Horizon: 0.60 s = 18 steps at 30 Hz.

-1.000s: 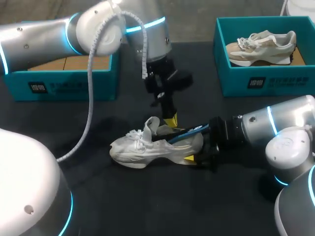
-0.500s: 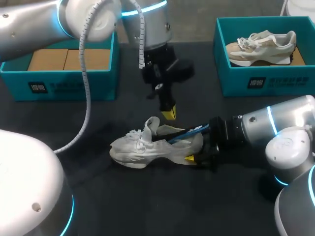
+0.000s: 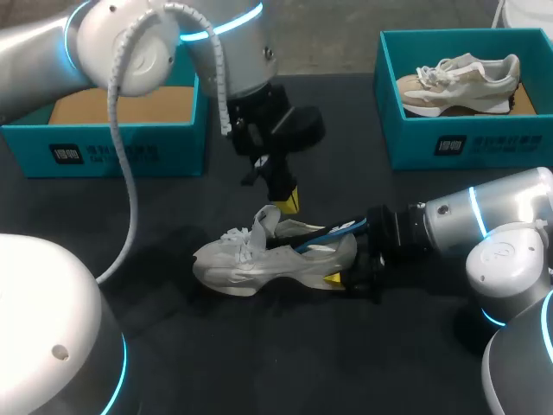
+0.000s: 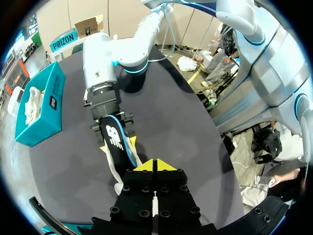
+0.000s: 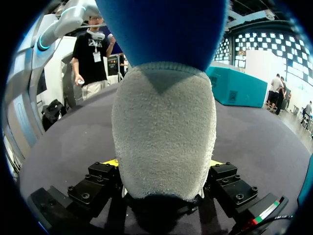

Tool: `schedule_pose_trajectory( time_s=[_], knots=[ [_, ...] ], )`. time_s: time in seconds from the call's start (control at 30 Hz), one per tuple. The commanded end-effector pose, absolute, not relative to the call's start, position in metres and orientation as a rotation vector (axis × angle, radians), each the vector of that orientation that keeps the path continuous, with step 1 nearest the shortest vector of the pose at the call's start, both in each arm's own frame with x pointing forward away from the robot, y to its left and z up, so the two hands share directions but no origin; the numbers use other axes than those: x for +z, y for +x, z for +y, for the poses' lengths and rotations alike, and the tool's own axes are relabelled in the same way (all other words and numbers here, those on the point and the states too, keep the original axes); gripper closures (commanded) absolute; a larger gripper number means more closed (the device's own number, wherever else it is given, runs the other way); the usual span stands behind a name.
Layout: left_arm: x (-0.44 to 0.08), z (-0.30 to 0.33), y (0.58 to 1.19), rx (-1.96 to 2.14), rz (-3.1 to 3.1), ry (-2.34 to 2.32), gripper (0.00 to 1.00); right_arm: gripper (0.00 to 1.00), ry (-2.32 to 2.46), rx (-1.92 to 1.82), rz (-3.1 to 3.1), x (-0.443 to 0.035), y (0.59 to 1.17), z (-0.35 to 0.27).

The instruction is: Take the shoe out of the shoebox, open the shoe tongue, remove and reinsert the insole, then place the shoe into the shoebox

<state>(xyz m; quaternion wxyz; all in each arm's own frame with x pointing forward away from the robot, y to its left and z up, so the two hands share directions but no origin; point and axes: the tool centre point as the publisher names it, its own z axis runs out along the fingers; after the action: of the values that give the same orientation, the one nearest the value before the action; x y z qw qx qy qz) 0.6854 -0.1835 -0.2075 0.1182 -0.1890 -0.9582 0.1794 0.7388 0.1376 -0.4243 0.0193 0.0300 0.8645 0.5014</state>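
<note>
Your L gripper point(image 3: 288, 201) has lifted up & left off the white sneaker point(image 3: 251, 264), jaws pinched shut on nothing, while R gripper point(image 5: 165, 166) clamps its heel, sneaker sole-down on the worktop point(image 3: 259, 346), blue insole point(image 3: 333, 232) half out: prob. light & floppy, so pinch its heel end.

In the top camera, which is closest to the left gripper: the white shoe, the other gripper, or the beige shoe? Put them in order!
From the left gripper:
1. white shoe, right beside its tips.
2. right gripper, at that shoe's heel end.
3. beige shoe, far off in the shoebox on the right.
</note>
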Motion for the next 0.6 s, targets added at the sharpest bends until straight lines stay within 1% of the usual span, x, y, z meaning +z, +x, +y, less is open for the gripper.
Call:
schedule_pose_trajectory(
  time_s=[0.03, 0.33, 0.6],
  knots=[
    [-0.22, -0.191, 0.686, 0.51, -2.83, -0.522, 1.0, 1.0, 0.094, 1.548, 2.687, -0.426, 0.737, 0.138],
    [-0.241, -0.195, 0.69, 0.598, -2.877, -0.506, 1.0, 1.0, 0.094, 1.548, 2.687, -0.426, 0.737, 0.138],
    [-0.262, -0.206, 0.69, 0.561, -2.922, -0.492, 1.0, 1.0, 0.094, 1.548, 2.687, -0.426, 0.737, 0.138]
  ],
)
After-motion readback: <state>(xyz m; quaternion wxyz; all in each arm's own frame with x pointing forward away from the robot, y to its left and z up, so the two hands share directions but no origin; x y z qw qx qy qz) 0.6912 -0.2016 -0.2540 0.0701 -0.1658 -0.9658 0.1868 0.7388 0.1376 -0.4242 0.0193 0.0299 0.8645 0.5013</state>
